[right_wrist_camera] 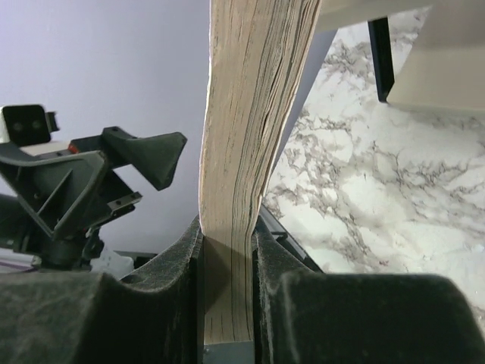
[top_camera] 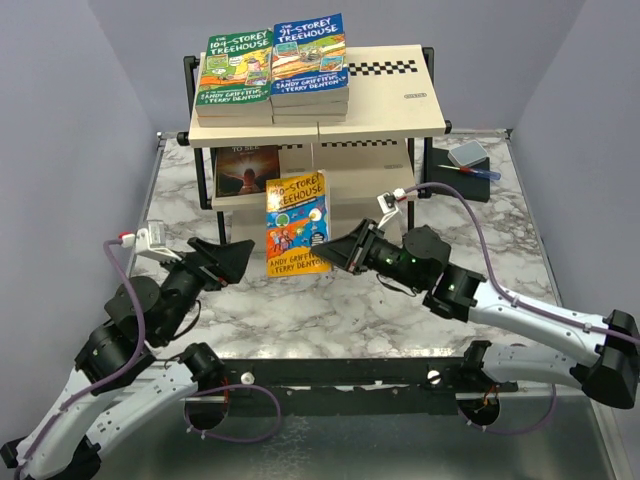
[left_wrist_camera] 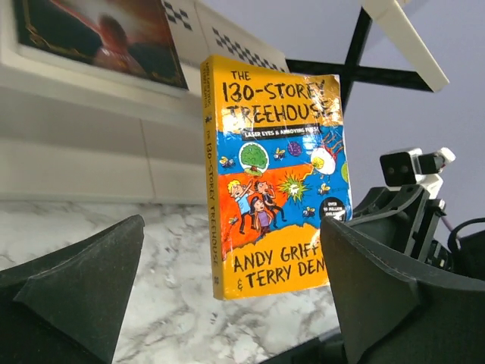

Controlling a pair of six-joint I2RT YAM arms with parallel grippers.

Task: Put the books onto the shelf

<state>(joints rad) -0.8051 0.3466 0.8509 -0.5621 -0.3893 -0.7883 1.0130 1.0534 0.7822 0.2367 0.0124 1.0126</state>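
My right tool (top_camera: 322, 248) is pinched narrow on the page edge of the orange book (top_camera: 298, 222) and holds it upright. In my right wrist view the pages are squeezed between my two fingers (right_wrist_camera: 176, 265). The cover says "THE 130-STOREY TREEHOUSE", and lower down "ANDY GRIFFITHS & TERRY DENTON". The orange book hangs in front of the shelf (top_camera: 400, 115), level with its middle board, and its bottom edge looks to be off the table (top_camera: 400, 300). My left tool (top_camera: 238, 262) is spread wide just beside the book's spine. It touches nothing, and there is a small gap between it and the book. On the top board lie two piles of books. The green book (top_camera: 236, 65) on top of the left pile says "THE 104-STOREY TREEHOUSE". The blue book (top_camera: 310, 55) on top of the right pile says "THE 91-STOREY TREEHOUSE". The right half of the top board is bare. A dark book (top_camera: 247, 170) lies flat on the middle board at the left, and I can read "TO SEE" on it. A small dark box (top_camera: 465, 160) sits on the table to the right of the shelf, well apart from my tools.
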